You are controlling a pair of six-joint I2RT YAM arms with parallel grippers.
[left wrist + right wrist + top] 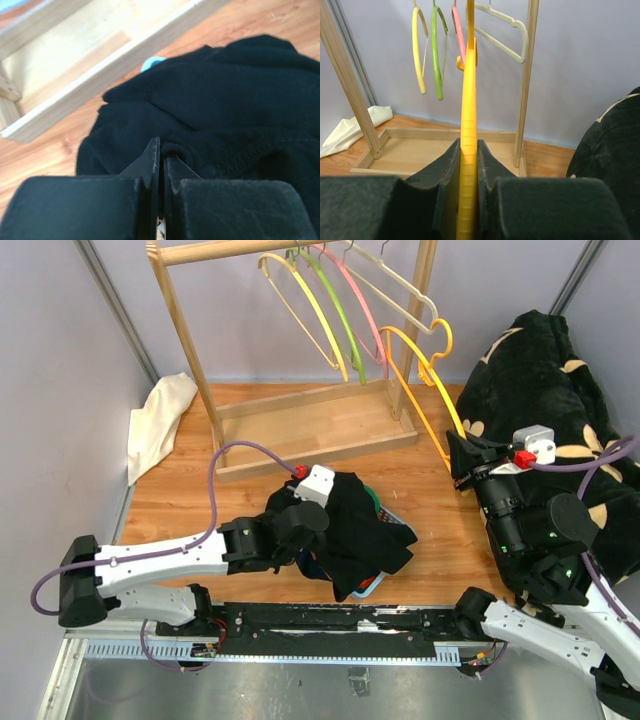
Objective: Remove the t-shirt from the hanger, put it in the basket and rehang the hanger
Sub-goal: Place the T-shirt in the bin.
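Pinching t-shirt (225,100) on worktop (190,502) with left fingers (150,166); clamping bare hanger (468,125) with right fingers (448,171). Seemingly separated; next, hooking hanger onto far rack (320,430).

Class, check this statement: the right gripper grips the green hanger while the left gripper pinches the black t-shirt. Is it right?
Wrong in one respect: the right gripper grips the yellow hanger, as the right wrist view shows. The left gripper does pinch the black t-shirt.

I can't see most of the blue basket (152,63), t-shirt (240,100) covers it; yellow hanger (468,150) runs off right wrist frame.
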